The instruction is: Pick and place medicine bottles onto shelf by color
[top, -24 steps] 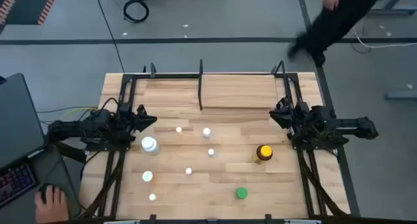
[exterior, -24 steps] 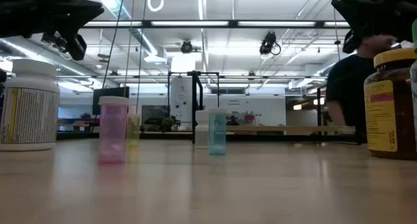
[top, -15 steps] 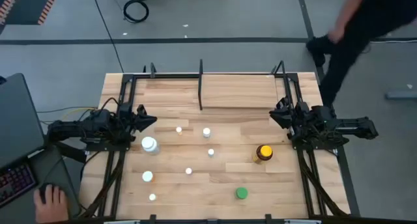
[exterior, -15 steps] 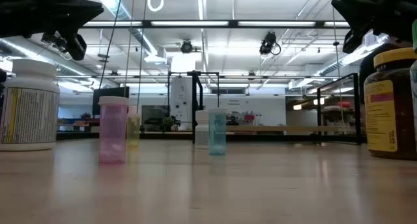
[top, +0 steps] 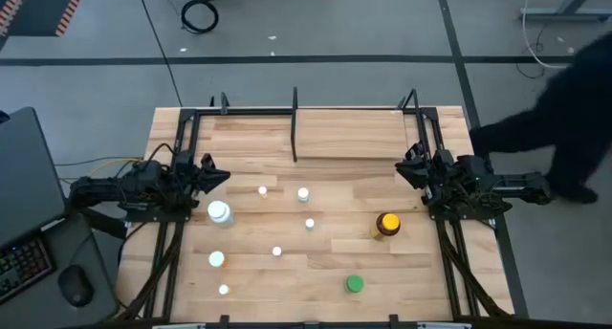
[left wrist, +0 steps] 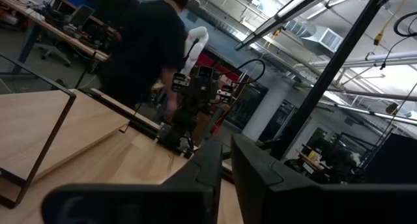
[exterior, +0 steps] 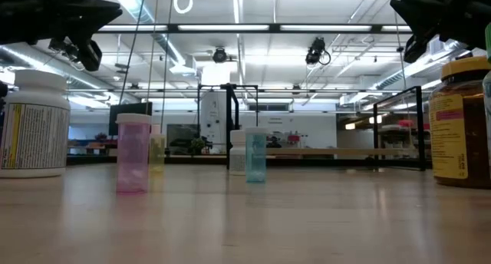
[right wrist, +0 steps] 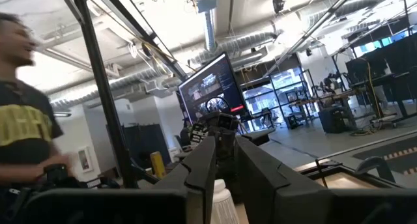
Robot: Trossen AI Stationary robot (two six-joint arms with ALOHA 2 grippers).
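Medicine bottles stand upright on their bases across the wooden table. A larger white labelled one (top: pixel 219 212) stands at the left, a yellow-capped amber one (top: pixel 387 224) at the right, and a green one (top: pixel 355 284) near the front. Several small white-capped ones (top: pixel 303 193) stand between them. In the low view these show pink (exterior: pixel 133 153) and teal (exterior: pixel 255 156) bodies. The shelf (top: pixel 354 136), a light plank with black posts, stands at the far edge. My left gripper (top: pixel 224 175) hovers shut above the left side. My right gripper (top: pixel 401 171) hovers slightly open above the right side. Both hold nothing.
Black frame rails (top: pixel 182 147) run along the table's left and right sides under the arms. A laptop (top: pixel 24 186) and a mouse (top: pixel 75 287) sit off the left edge. A person (top: pixel 564 128) stands on the floor beyond the right side.
Both arms and all bottles have kept still. The person beyond the far right corner has walked toward the right and nearer. A hand that lay on the mouse at the lower left has gone.
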